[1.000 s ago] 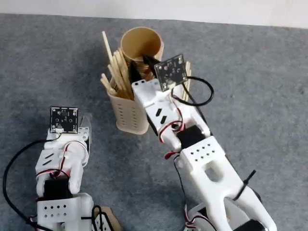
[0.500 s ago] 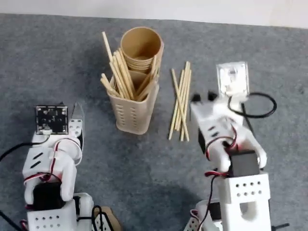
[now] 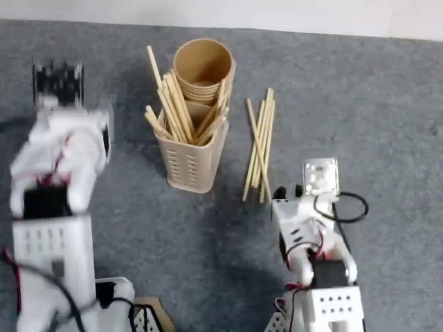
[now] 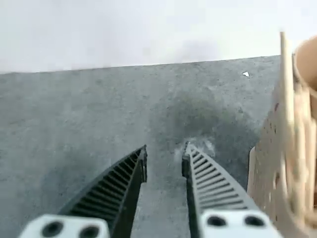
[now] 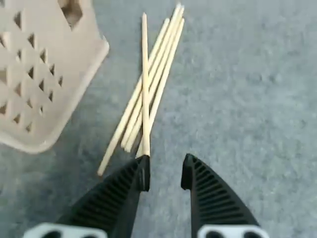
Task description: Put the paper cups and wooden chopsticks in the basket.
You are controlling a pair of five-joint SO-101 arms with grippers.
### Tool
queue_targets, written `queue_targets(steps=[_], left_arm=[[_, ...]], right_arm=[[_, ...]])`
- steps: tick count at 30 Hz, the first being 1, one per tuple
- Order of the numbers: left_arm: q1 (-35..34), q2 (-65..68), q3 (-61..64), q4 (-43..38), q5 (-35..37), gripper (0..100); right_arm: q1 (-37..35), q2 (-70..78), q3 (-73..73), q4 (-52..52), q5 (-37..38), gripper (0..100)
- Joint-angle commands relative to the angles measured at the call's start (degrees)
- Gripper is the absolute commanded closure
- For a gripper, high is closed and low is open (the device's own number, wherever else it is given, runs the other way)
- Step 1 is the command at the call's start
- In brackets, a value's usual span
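The beige perforated basket (image 3: 190, 159) stands upright on the grey carpet, holding stacked paper cups (image 3: 202, 66) and several wooden chopsticks (image 3: 169, 107). A loose bundle of chopsticks (image 3: 259, 145) lies on the carpet to the basket's right. My right arm (image 3: 308, 221) sits nearer than that bundle. Its gripper (image 5: 164, 171) is open and empty, the tips just short of the chopsticks' (image 5: 148, 84) near ends, with the basket (image 5: 39, 89) beside them. My left arm (image 3: 62, 145) is left of the basket. Its gripper (image 4: 165, 158) is open over bare carpet, with the basket (image 4: 277, 168) alongside.
Grey carpet (image 3: 360, 97) covers the whole work area, and a pale wall strip (image 3: 221, 12) runs along the far edge. A small tan piece (image 3: 154, 312) lies by the left arm's base.
My right arm has pulled back from over the basket's cups to the near right, nearer than the loose chopsticks. My left arm has swung forward along the basket's left side.
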Motion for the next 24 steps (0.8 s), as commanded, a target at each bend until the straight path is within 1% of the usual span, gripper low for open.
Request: queue_targets(steps=[1,3,5,7,8,12,16,19,24], left_arm=[[1.2,17.0,-19.9,3.8,0.6,85],[1.9,23.2,-26.7,6.2,0.6,85],[3.3,28.4,-32.4,8.6,0.6,85],[6.0,32.8,-37.1,10.6,0.6,85],[7.8,34.4,-39.1,11.5,0.6,85],[13.8,39.3,-44.5,12.5,0.6,85],[17.2,40.9,-45.1,13.3,0.6,85],[17.0,40.8,-45.6,15.3,0.5,85],[10.8,40.8,-48.6,16.7,0.6,85]], right_arm=[[0.7,-10.4,2.4,-0.9,0.1,87.8],[0.7,-15.2,4.4,-0.9,1.7,87.8],[0.7,-19.1,6.7,-0.8,6.4,87.9],[0.7,-19.2,8.6,-0.7,10.4,87.9],[0.7,-18.2,9.2,0.3,11.2,87.9],[0.7,-16.7,9.5,4.6,10.7,87.9],[0.7,-17.2,9.5,5.1,6.9,87.9],[0.7,-17.1,9.5,5.1,6.9,87.9],[0.7,-16.7,9.5,5.2,6.9,87.9]])
